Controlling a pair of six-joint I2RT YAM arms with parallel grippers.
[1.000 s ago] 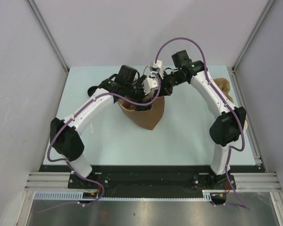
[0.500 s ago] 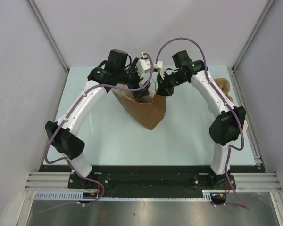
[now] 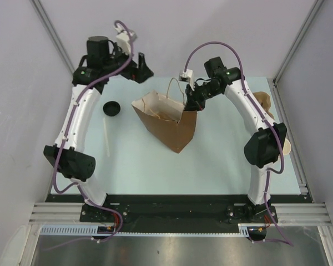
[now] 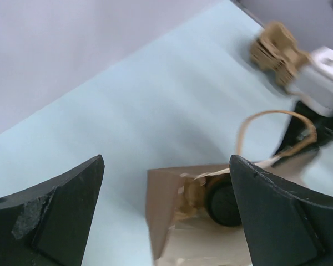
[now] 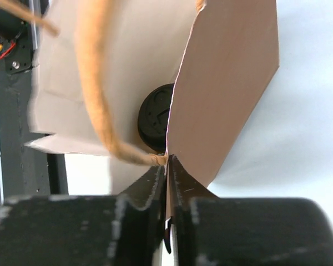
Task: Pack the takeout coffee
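The brown paper bag (image 3: 172,124) stands in the middle of the pale surface (image 3: 133,166) with its mouth open upward; the takeout coffee (image 5: 154,116) is inside the bag, low down, and only its round black lid shows, in both wrist views; in the top view I cannot make it out in the shadow of the bag.

The right gripper (image 5: 167,169) is pinched narrow on the upper edge of the bag, at the side toward the right arm, so the paper sits between its two fingers; the root of one rope handle (image 5: 97,83) meets the paper just beside the fingertips.

The left gripper (image 4: 166,166) is spread wide and holds nothing; it hangs high at the back, just left of the middle, well apart from the bag, and looks down on the open mouth.

A round black thing (image 3: 111,108) lies on the surface left of the bag, not touching it; a thin white stick (image 3: 106,136) lies near it, toward the arm bases; a pulp cup carrier (image 3: 263,101) sits at the far right, partly hidden behind the right arm.
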